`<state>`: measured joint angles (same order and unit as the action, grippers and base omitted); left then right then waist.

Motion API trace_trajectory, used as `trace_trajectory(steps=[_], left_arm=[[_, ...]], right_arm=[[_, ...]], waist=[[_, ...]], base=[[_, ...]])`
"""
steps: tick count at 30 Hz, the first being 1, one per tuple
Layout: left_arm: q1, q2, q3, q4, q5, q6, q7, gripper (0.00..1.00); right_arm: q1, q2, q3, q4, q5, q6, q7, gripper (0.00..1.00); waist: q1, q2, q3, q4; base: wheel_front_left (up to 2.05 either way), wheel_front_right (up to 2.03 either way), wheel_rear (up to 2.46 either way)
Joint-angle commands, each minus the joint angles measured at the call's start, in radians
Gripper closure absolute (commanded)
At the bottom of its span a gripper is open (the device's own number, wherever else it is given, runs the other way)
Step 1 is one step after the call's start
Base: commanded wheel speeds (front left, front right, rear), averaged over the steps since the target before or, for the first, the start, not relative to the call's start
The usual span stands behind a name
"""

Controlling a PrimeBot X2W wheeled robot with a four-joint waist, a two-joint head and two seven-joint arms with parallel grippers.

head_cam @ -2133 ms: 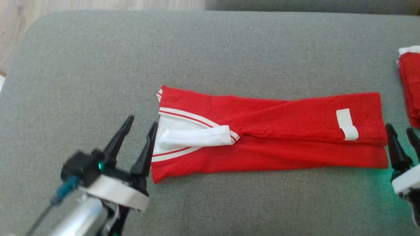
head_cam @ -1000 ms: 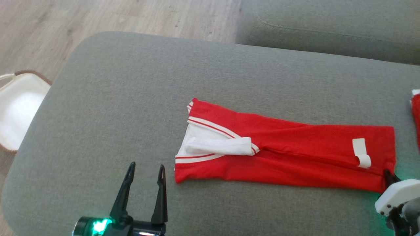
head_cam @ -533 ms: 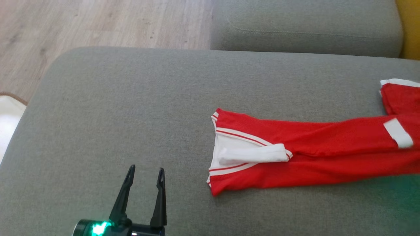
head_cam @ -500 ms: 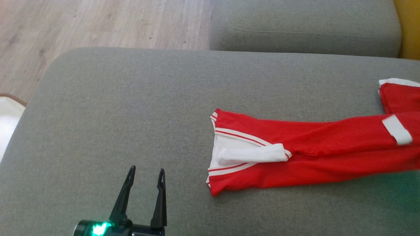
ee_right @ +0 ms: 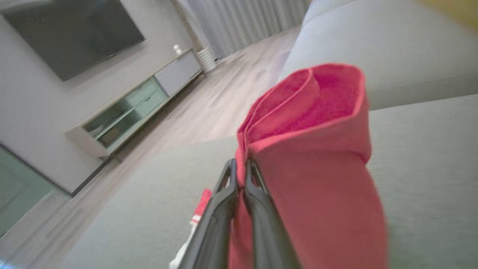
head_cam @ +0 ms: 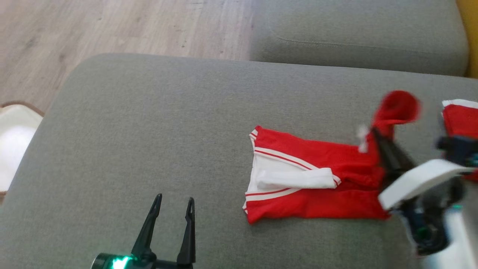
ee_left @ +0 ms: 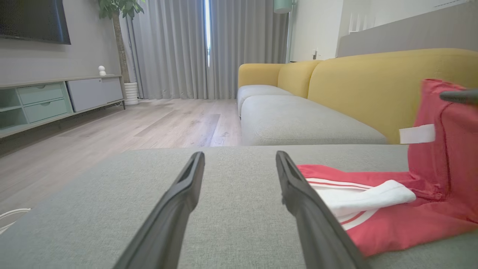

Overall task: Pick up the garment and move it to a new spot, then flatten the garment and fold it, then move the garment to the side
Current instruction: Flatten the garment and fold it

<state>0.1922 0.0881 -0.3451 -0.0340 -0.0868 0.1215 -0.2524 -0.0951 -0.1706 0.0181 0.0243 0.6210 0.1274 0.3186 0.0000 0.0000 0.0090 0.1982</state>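
We are looking at a red garment point(head_cam: 317, 194) folded into a long narrow strip and lying at the centre right of the head view on a grey sofa cushion point(head_cam: 149, 123). Its left end is resting flat, showing white banding with a thin red line and a soft white strip lying across a white panel. The cloth is looking thin, matte and slightly creased. Its right end is standing up off the cushion and curling over into a rounded loop at the upper right.

The right gripper point(head_cam: 375, 132) is pinching that raised end, its two dark tapered fingers pressed together on the red cloth. In the right wrist view the fabric is folding over the fingertips in doubled layers. A small white tag point(ee_left: 417, 133) is sticking out from the raised part; it is too blurred for us to read.

The left gripper point(head_cam: 174, 197) is sitting at the lower left of the head view with its fingers spread, holding nothing, just above the cushion and apart from the garment's left end.

The cushion is showing a fine woven texture and rounded corners. A second red piece with a white edge point(head_cam: 461, 119) is lying at the right edge of the frame. A white basket with a brown rim point(head_cam: 15, 142) is showing at the left edge, over pale wood-plank floor point(head_cam: 112, 26). In the left wrist view, yellow sofa backs point(ee_left: 373, 82) are rising behind the grey seats.
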Motion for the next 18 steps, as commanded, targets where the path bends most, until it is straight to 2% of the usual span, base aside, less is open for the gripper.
trace_trajectory(steps=[1,8,14,15,16,17,18], left_arm=[[-0.031,-0.014,0.037,-0.024,0.009,-0.005,-0.009,0.00],[-0.045,-0.023,0.031,-0.005,0.007,-0.019,-0.009,0.00],[-0.053,-0.030,0.025,0.005,0.008,-0.024,-0.009,0.00],[-0.054,-0.031,0.026,0.007,0.008,-0.023,-0.009,0.00],[-0.055,-0.031,0.026,0.007,0.007,-0.023,-0.009,0.00],[-0.056,-0.032,0.027,0.006,0.007,-0.022,-0.009,0.00],[-0.056,-0.032,0.028,0.006,0.007,-0.022,-0.009,0.00]], right_arm=[[-0.051,0.004,0.049,-0.039,0.012,0.003,0.011,1.00],[-0.083,0.068,0.246,0.053,0.032,0.003,-0.006,1.00],[-0.132,0.105,0.407,0.199,0.060,0.003,-0.064,1.00],[-0.140,0.107,0.418,0.222,0.061,0.003,-0.080,0.95],[-0.148,0.110,0.433,0.242,0.062,0.003,-0.095,0.28],[-0.154,0.112,0.443,0.260,0.070,0.003,-0.109,0.00],[-0.160,0.114,0.446,0.275,0.076,0.003,-0.130,0.00]], waist=[[0.0000,0.0000,0.004,0.015],[0.0000,0.0000,0.017,0.065],[0.0000,0.0000,0.024,0.093],[0.0000,0.0000,0.024,0.096],[0.0000,0.0000,0.023,0.098],[0.0000,0.0000,0.022,0.099],[0.0000,0.0000,0.021,0.099]], base=[[0.00,0.00,0.00],[0.00,0.00,0.00],[0.00,0.00,0.00],[0.00,0.00,0.00],[0.00,0.00,0.00],[0.00,0.00,0.00],[0.00,0.00,0.00]])
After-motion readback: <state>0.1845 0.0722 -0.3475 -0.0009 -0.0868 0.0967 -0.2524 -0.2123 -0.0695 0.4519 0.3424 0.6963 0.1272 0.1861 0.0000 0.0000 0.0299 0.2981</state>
